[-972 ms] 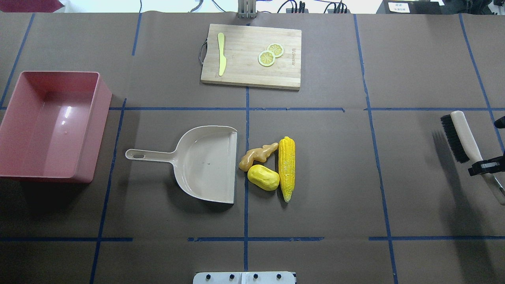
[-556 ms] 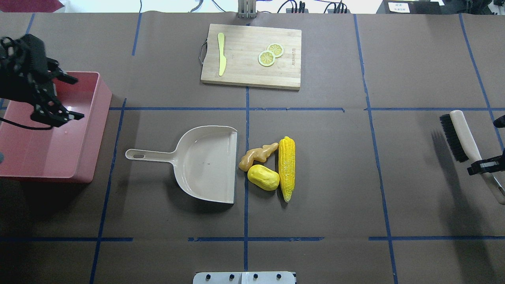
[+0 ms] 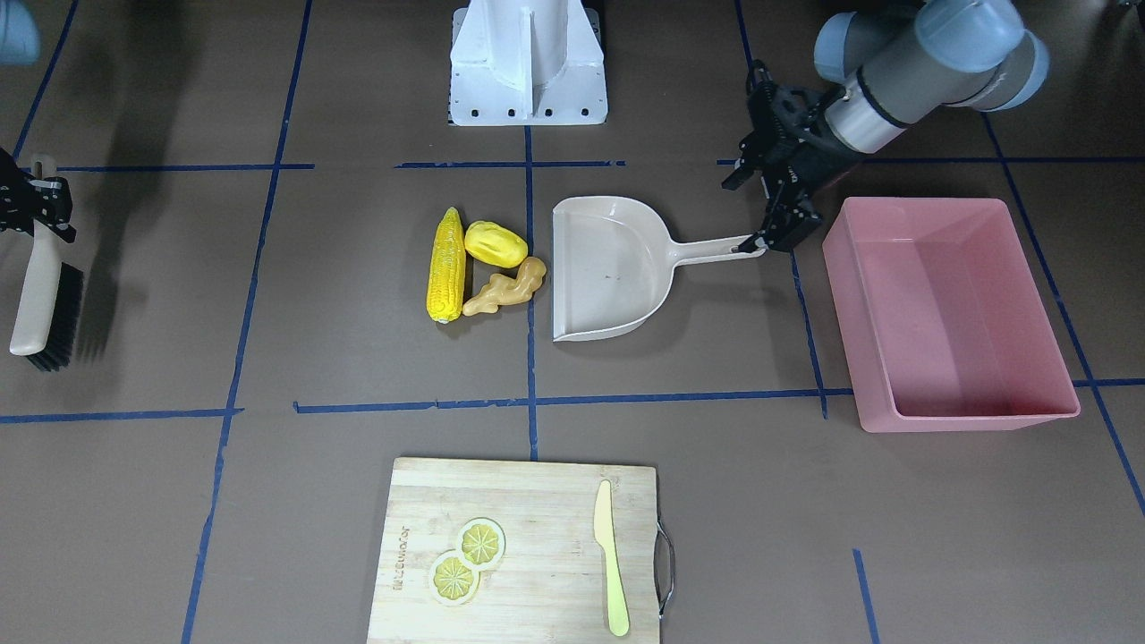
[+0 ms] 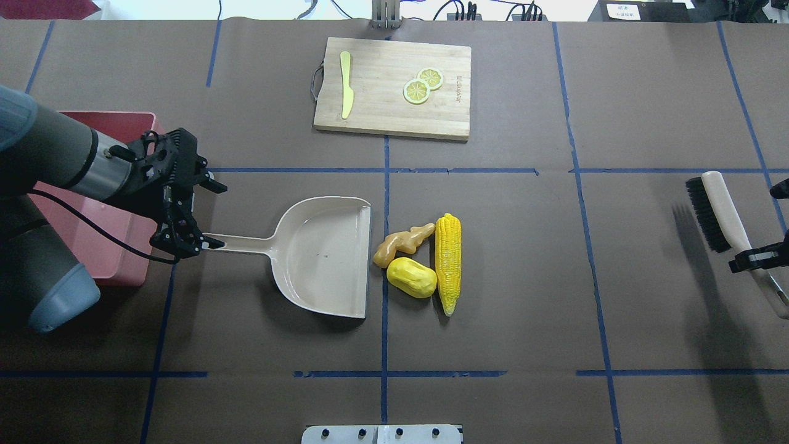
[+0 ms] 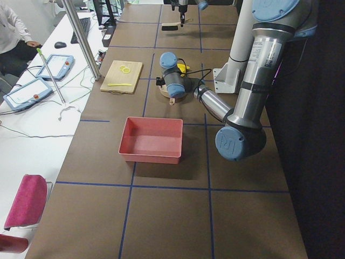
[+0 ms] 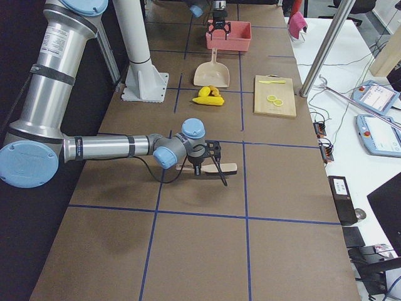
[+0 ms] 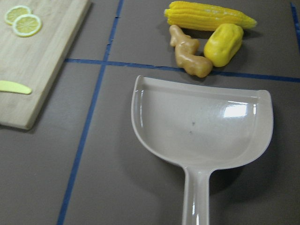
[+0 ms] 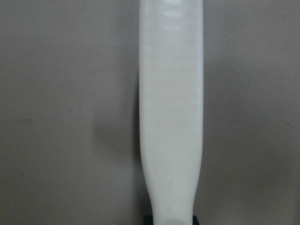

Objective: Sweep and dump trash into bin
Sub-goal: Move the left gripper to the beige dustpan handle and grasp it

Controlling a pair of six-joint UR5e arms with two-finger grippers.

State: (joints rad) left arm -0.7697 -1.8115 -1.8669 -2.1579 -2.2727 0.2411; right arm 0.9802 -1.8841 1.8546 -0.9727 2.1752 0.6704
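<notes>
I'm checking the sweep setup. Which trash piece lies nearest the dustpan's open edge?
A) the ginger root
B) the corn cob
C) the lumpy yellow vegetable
A: the ginger root lies right by the open edge of the dustpan, the lumpy yellow vegetable sits slightly farther off, and the corn cob lies beyond both.

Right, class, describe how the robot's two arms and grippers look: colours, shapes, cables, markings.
Both the left arm and right arm are silver-grey tubes with pale blue joint caps. The left arm carries a white printed label. The left gripper and right gripper are black, angular and two-fingered. A black cable loops to the left gripper.
</notes>
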